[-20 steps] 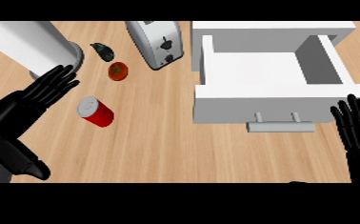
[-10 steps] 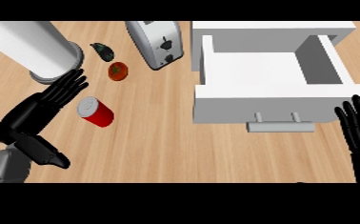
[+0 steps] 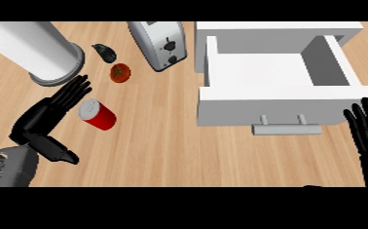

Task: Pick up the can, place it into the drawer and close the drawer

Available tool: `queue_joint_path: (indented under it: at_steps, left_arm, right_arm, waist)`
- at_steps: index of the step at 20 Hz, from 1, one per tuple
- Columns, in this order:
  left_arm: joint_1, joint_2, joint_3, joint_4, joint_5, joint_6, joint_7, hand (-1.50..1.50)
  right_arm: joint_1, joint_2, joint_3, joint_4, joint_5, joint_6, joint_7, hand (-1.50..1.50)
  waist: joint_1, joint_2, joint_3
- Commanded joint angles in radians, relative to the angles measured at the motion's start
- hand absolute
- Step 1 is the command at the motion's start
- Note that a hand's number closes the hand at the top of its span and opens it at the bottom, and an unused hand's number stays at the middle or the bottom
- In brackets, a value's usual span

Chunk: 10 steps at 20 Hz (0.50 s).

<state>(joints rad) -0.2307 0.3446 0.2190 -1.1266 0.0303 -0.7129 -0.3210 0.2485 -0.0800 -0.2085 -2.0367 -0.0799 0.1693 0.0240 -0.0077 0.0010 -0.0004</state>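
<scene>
2 black hands are in view over a wooden counter (image 3: 165, 145). At far left, the left hand (image 3: 45, 117) comes up from the lower-left corner on its grey forearm, fingers (image 3: 73, 89) straight and pointing up and to the right, thumb (image 3: 59, 152) stretched out toward the lower right; it is open and holds nothing. A large white cylinder (image 3: 37, 50) stands upright on the counter above it, its grey-rimmed end just above the fingertips. The red can (image 3: 98, 114) stands upright on the counter just to the right of the left hand's fingers, silver top facing up; whether the fingers touch it cannot be told. Above the can sits a small red tomato (image 3: 120, 72), and above that a dark green object (image 3: 106, 52). Further right stands a silver toaster (image 3: 159, 44) with 2 black knobs on its side. Right of centre, the white drawer (image 3: 273, 107) is pulled open, its interior bare, with a grey handle (image 3: 286, 128) on its front. At the right edge, the right hand (image 3: 357, 133) rests below the drawer's front corner, fingers straight and pointing up, open, holding nothing and well apart from the can.
</scene>
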Motion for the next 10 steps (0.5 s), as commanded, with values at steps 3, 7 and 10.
queue_joint_path:
  at_steps: [3,7,10]
  left_arm:
    - [-0.088,0.031,-0.005,0.227,-0.122,0.038,-0.182,-1.5]
    - [-0.091,0.047,-0.008,0.288,-0.125,0.022,-0.222,-1.5]
    - [-0.093,0.024,-0.046,0.356,-0.183,0.071,-0.309,-1.5]
  right_arm:
    - [0.016,0.03,0.032,-0.038,0.048,-0.003,0.006,-1.5]
    - [-0.024,0.004,-0.013,-0.05,-0.008,0.009,0.065,-1.5]
    - [-0.048,0.048,0.031,0.018,0.069,-0.029,0.009,-1.5]
  waist:
    - [-0.003,0.001,0.0]
    - [-0.001,0.0,0.0]
    - [-0.001,0.001,0.0]
